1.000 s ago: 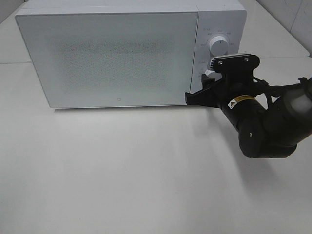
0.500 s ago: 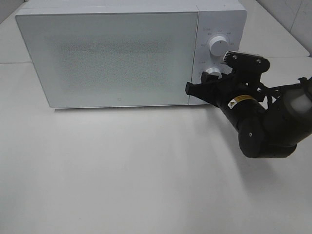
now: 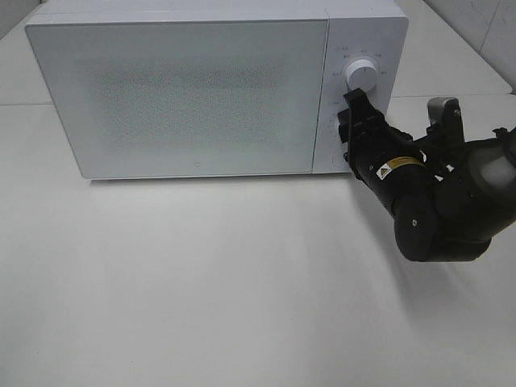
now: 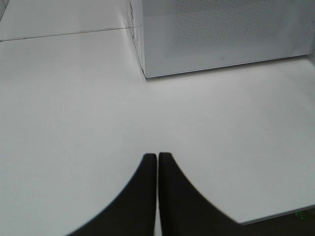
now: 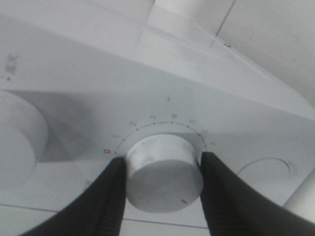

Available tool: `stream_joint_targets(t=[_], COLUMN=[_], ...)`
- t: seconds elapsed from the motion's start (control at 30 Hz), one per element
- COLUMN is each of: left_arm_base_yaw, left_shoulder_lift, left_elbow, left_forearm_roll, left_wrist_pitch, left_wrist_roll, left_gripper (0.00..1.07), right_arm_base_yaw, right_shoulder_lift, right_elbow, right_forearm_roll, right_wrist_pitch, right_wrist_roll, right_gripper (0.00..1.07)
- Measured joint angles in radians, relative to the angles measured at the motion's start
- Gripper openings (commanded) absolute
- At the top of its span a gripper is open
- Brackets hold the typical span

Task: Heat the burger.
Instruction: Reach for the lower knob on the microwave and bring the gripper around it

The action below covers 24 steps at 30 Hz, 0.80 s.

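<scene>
1. While pinching the lower dial [image 5: 165, 179] from two opposite sides, grips with the right claw [image 5: 162, 162] at a middling spread, set by the dial's own width. Faces the control panel [image 3: 385, 40] squarely, a pose suited to twisting, by the look of it.
2. Shows a red tick [image 5: 183, 200] on that dial's face, well round from the red zero mark [image 5: 107, 151] on the scale. Reads as the timer step of the heating.
3. Leaves the upper dial [image 3: 361, 76], just above, untouched.
4. Holds the left claw [image 4: 157, 158] pinched shut on nothing over the white table [image 4: 74, 98], well apart from the microwave [image 3: 363, 20], probably to stay out of the working arm's way.
5. Finds the door [image 3: 185, 97] closed flush, frosted and opaque.
6. Finds no burger in any view. Judged from the shut door and the work at the timer to be inside, yet cannot confirm.
7. Risks a slip of the pads on the smooth rim; calls for a firm, centred hold through any turn.
</scene>
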Motion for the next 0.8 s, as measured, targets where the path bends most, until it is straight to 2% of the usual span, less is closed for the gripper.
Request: stream_joint_targets(t=[0.17,0.47,0.57,0.63,0.67,0.73,0.77,0.8], left_arm_base_yaw=[0.000,0.000,0.000,0.000,0.000,0.000,0.000,0.000], left_shoulder_lift=[0.000,0.000,0.000,0.000,0.000,0.000,0.000,0.000], left_elbow=[0.000,0.000,0.000,0.000,0.000,0.000,0.000,0.000], left_forearm_roll=[0.000,0.000,0.000,0.000,0.000,0.000,0.000,0.000], left_wrist_pitch=[0.000,0.000,0.000,0.000,0.000,0.000,0.000,0.000], left_wrist_roll=[0.000,0.000,0.000,0.000,0.000,0.000,0.000,0.000], left_gripper=[0.00,0.00,0.00,0.00,0.00,0.00,0.00,0.00], right_arm_base_yaw=[0.000,0.000,0.000,0.000,0.000,0.000,0.000,0.000], right_shoulder_lift=[0.000,0.000,0.000,0.000,0.000,0.000,0.000,0.000], right_elbow=[0.000,0.000,0.000,0.000,0.000,0.000,0.000,0.000], right_forearm_roll=[0.000,0.000,0.000,0.008,0.008,0.019,0.019,0.023], right_wrist_pitch=[-0.005,-0.006,-0.006,-0.007,-0.007,-0.007,-0.007,-0.007], right_wrist_roll=[0.211,0.270,0.270,0.270,0.270,0.260,0.260,0.258], right_gripper=[0.00,0.04,0.10,0.21,0.21,0.42,0.42,0.47])
